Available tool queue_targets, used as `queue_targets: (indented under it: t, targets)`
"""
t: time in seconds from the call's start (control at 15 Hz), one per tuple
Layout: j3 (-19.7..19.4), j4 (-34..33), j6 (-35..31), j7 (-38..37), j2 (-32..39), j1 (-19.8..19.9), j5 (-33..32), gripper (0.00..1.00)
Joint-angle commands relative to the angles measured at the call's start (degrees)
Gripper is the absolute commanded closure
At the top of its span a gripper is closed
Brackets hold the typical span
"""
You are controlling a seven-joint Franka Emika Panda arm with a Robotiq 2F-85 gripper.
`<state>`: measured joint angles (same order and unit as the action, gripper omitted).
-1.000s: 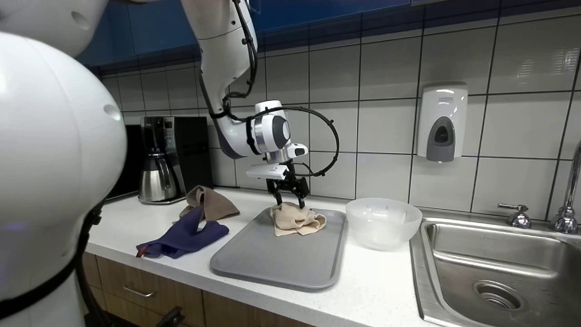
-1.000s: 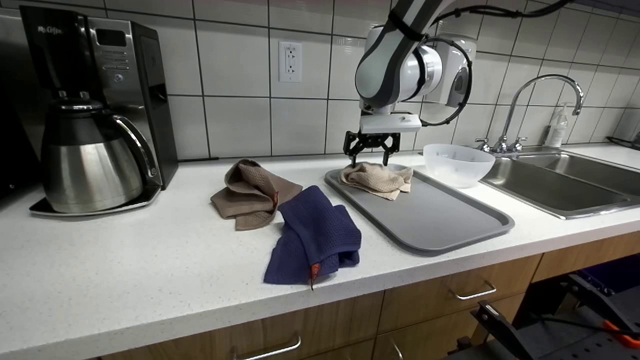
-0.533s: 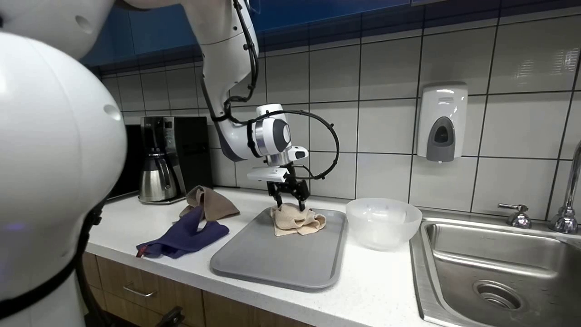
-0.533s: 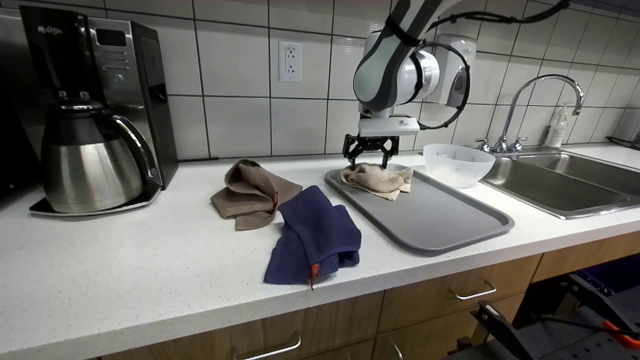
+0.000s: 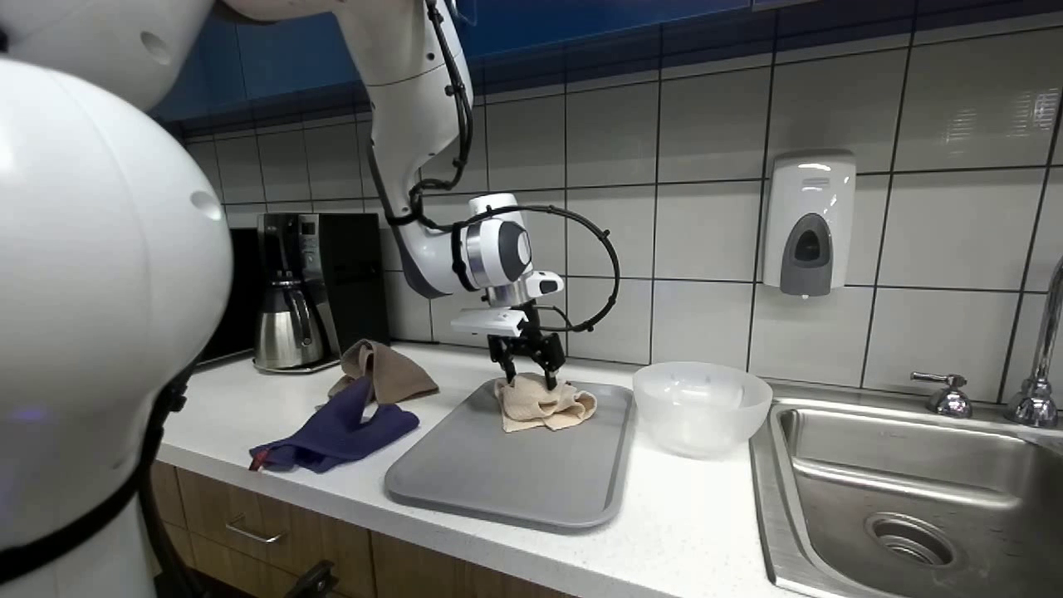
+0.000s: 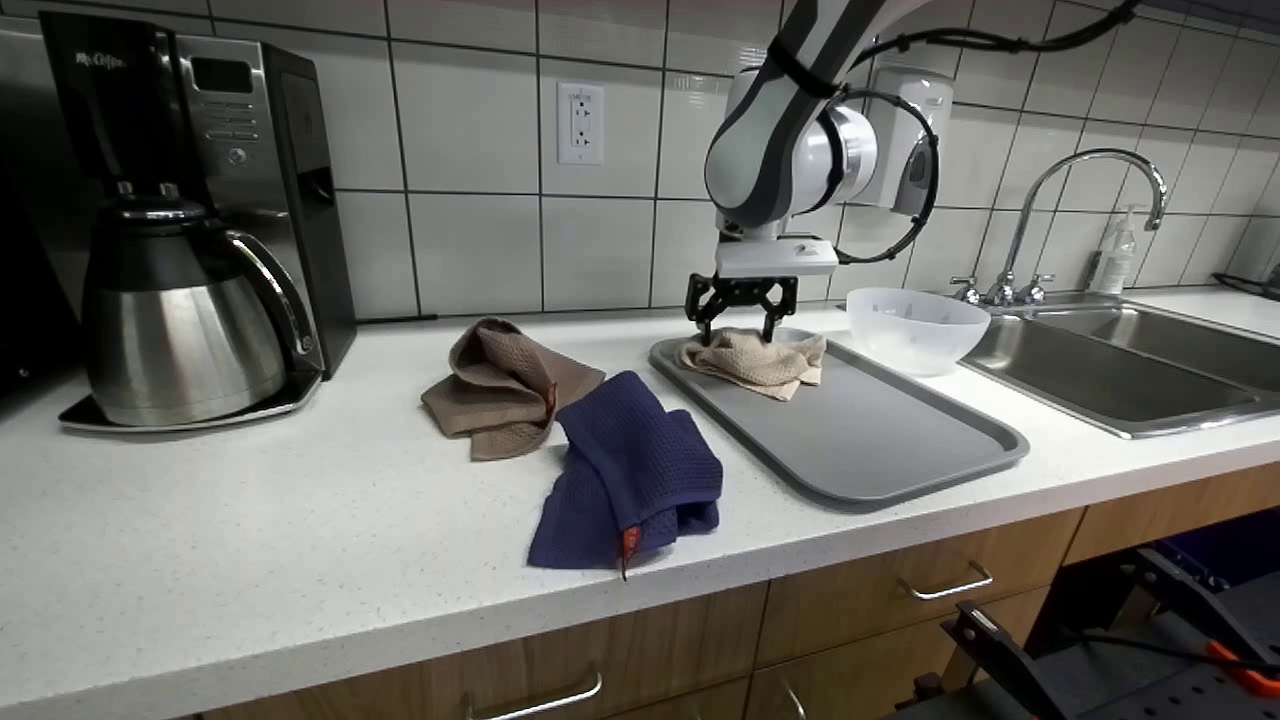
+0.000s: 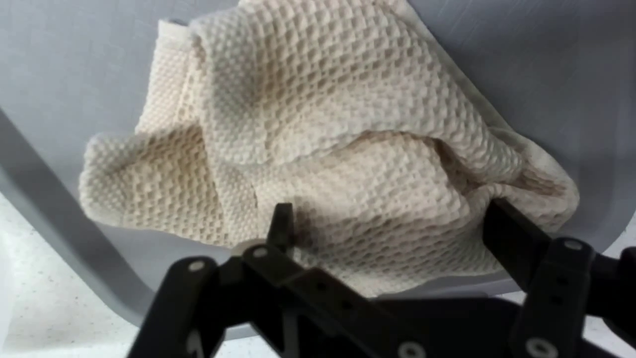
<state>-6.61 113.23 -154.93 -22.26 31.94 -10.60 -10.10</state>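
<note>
Gripper (image 7: 390, 216) under your control, black, two-fingered: pointed down, fingers standing wide apart, a beige cloth (image 7: 357, 124) directly beneath and between them; the tips reach its folds, though you cannot tell how firmly they bear on the fabric. Same cloth: waffle-woven, crumpled, lying at the wall-side end of a gray tray (image 6: 880, 440) spread below your gripper. Support for the tray: white speckled countertop (image 6: 330, 530), fronted by wood-grained drawers (image 6: 640, 640). Just beside the tray, near your tool: one translucent bowl (image 5: 702, 411), upright. Past the bowl, farther from the tool: a stainless sink (image 5: 897, 469) with a chrome faucet (image 6: 1100, 153). On the side of your gripper opposite the bowl: a navy cloth (image 6: 630, 470) and a brown cloth (image 6: 510, 385), both rumpled, close together; past them, well apart from the tool, a coffee maker (image 6: 232, 185) with its steel carafe (image 6: 190, 340). Behind the gripper: a wall of pale tiles (image 5: 706, 224) bearing a soap dispenser (image 5: 810, 191) and an outlet (image 6: 580, 124); overhead, blue cabinets (image 5: 598, 29). Arm (image 5: 411, 108), white: the link you see above the counter drops steeply from the upper part of the scene, bends at the wrist just over the tray's wall-side end, and carries your gripper fingers-down; a black cable (image 5: 617, 270) loops out from the wrist toward the bowl's side, above the cloth.
</note>
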Motion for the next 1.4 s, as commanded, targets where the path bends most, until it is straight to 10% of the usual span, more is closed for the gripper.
queue_targets:
  t: [0.0,0.53,1.33]
  targets:
    - [0.15,-1.04,1.52,0.98,0.25,-0.11,1.43,0.34]
    - [-0.01,-1.07,1.42,0.57,-0.02,-0.15,2.37,0.97]
    - [-0.38,0.50,0.30,-0.04,-2.98,-0.84,2.11,0.98]
